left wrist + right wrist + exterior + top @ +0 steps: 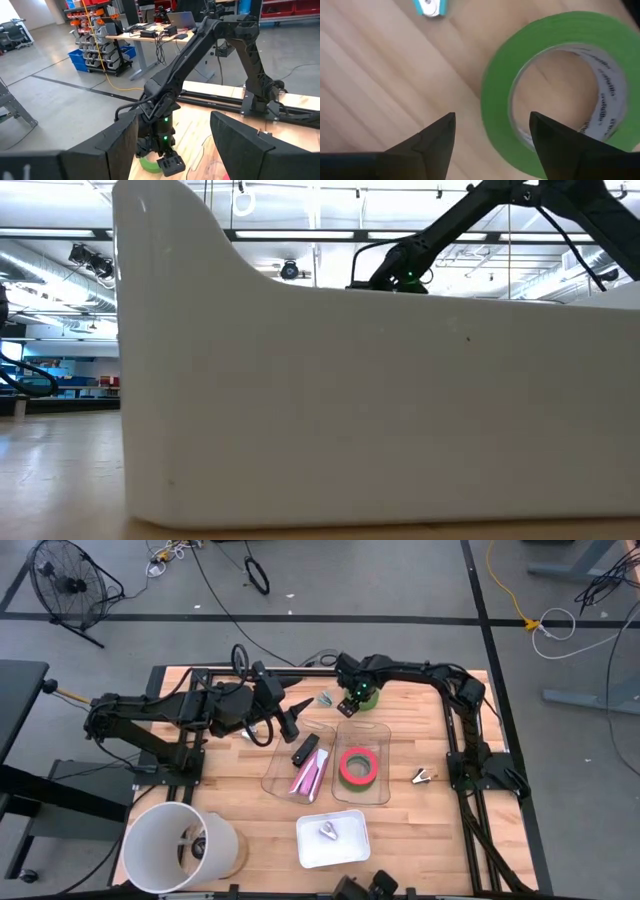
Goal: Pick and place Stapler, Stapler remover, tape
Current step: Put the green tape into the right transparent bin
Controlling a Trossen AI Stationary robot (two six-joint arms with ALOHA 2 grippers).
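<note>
You won't find much to read here. The only print is on the inner cardboard core of the green tape [555, 90] in the right wrist view: small dark lettering runs around it, but it is too blurred to make out. No other object carries legible words or numbers.

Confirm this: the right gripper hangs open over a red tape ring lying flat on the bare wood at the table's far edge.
Wrong colour. The ring under the right gripper is green, as the right wrist view shows. The rest holds: the gripper is open and the ring lies flat on bare wood at the far edge.
</note>
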